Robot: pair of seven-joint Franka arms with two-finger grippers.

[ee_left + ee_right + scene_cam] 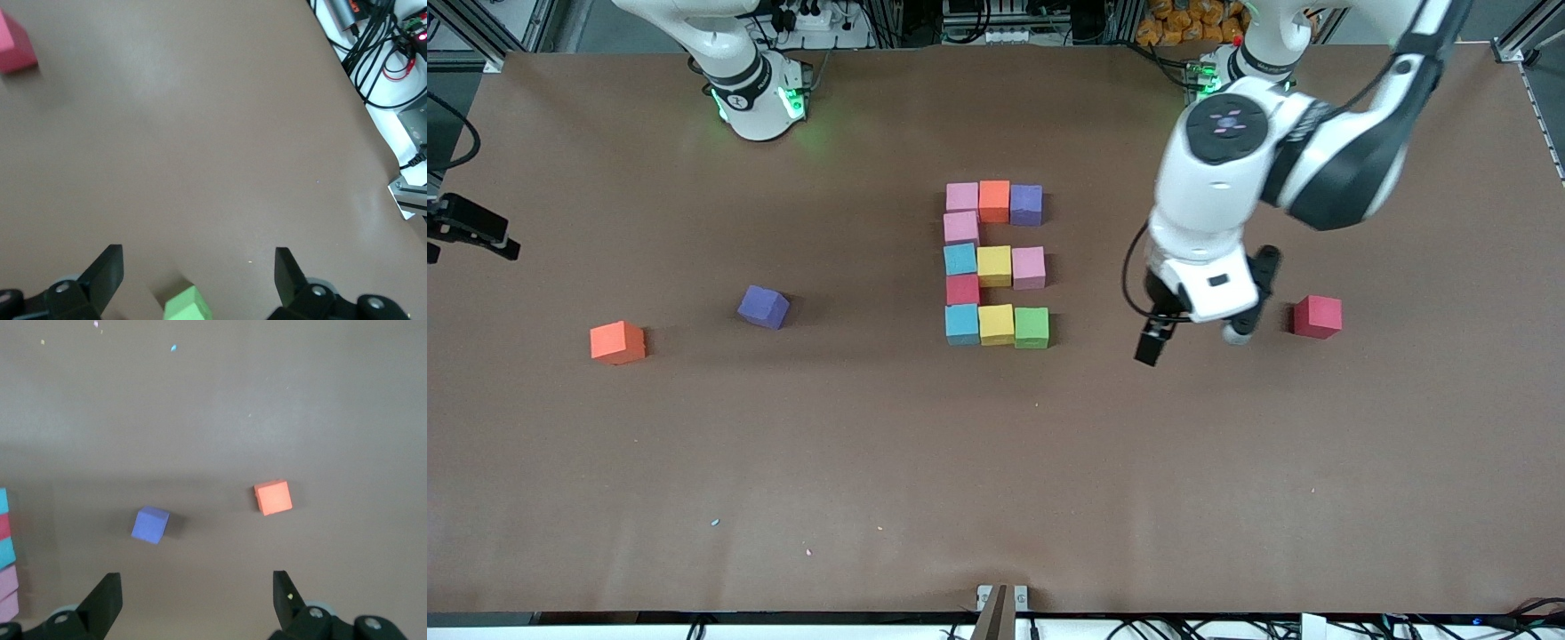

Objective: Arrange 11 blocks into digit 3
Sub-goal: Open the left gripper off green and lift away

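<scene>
Eleven blocks [994,266] touching at mid-table, forming the digit 3 [963,289], mirrored and E-like; green block [1032,327] at its corner nearest the camera, toward the left arm's end. Left gripper [1193,338]: hangs over bare table [996,462] between green block and a loose red cube [1317,316], jaws apart, gripping nothing. Right gripper [197,590]: waits high over the right arm's end, jaws apart and empty, looking down on a loose purple cube [763,308] and a loose orange cube [617,342], both well apart from the figure.
</scene>
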